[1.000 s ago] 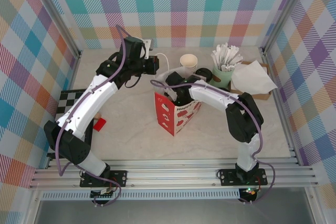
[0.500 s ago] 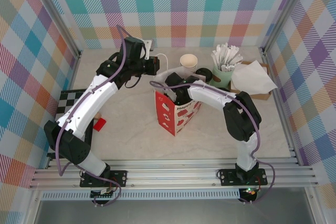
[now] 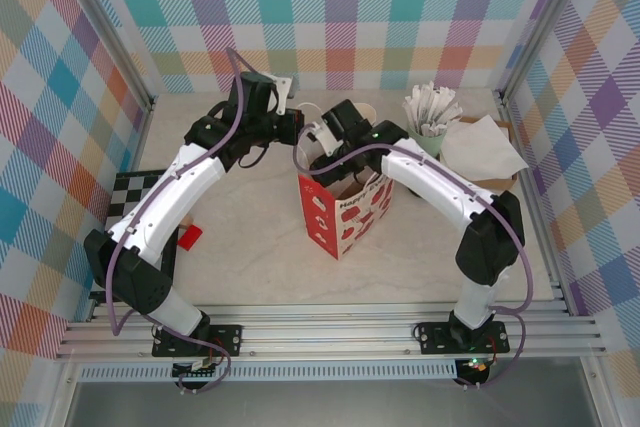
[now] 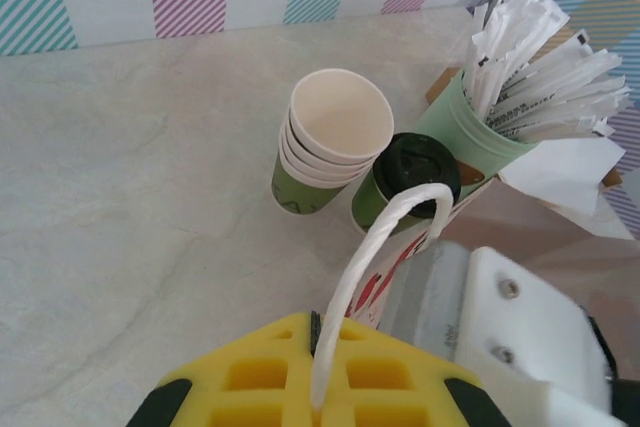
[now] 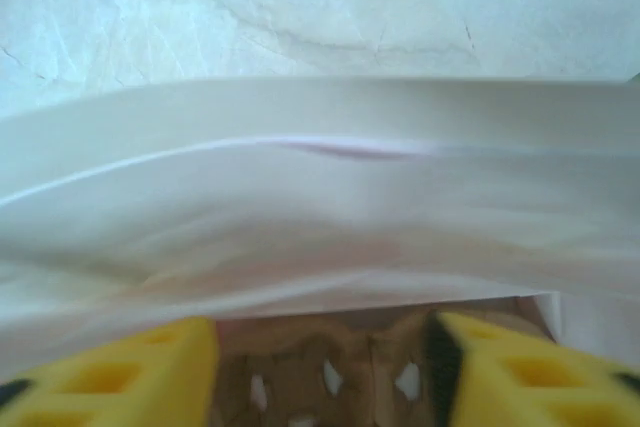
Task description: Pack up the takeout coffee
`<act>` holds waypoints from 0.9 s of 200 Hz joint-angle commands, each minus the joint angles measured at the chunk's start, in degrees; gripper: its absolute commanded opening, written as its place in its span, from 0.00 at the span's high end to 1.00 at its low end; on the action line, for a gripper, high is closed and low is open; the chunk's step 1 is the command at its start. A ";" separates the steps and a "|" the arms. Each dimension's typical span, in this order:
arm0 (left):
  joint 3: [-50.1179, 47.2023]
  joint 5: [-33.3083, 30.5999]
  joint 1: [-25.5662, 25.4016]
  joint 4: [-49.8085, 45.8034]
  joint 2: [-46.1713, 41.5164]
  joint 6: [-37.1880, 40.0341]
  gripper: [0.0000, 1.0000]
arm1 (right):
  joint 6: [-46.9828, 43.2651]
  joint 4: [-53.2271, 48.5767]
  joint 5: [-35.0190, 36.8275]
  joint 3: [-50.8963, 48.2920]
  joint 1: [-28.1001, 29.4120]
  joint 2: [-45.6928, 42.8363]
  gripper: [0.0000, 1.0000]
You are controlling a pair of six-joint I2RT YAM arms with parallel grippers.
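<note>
The takeout coffee, a green cup with a black lid, stands on the table between a stack of lidless cups and the mint-green pot of sachets, just behind the red-and-white paper bag. My left gripper is shut on the bag's white cord handle and holds it up. In the bag's mouth, my right gripper is open with nothing between its yellow fingers. It faces the bag's white wall, with brown showing below.
The sachet pot and a box of white napkins stand at the back right. A checkerboard mat and a small red block lie at the left. Patterned walls close in the table.
My right gripper has opened and drawn up inside the bag to its mouth. The left gripper keeps its hold on the handle.
</note>
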 commanded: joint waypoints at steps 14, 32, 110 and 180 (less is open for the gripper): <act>-0.63 -1.49 0.84 -1.87 0.50 2.08 1.00 | 1.27 -1.83 -3.59 9.11 -1.48 -1.81 0.16; -0.11 -1.60 0.90 -1.91 0.83 2.51 1.00 | 0.17 -2.88 -3.62 11.13 -2.48 -3.27 0.00; 1.76 1.18 0.89 -1.75 1.88 4.45 1.00 | -9.97 -16.95 -4.89 19.43 -10.44 -2.05 0.02; 4.22 3.52 0.96 -0.45 1.55 5.77 1.00 | -9.79 -25.45 7.89 22.98 -11.26 5.67 0.44</act>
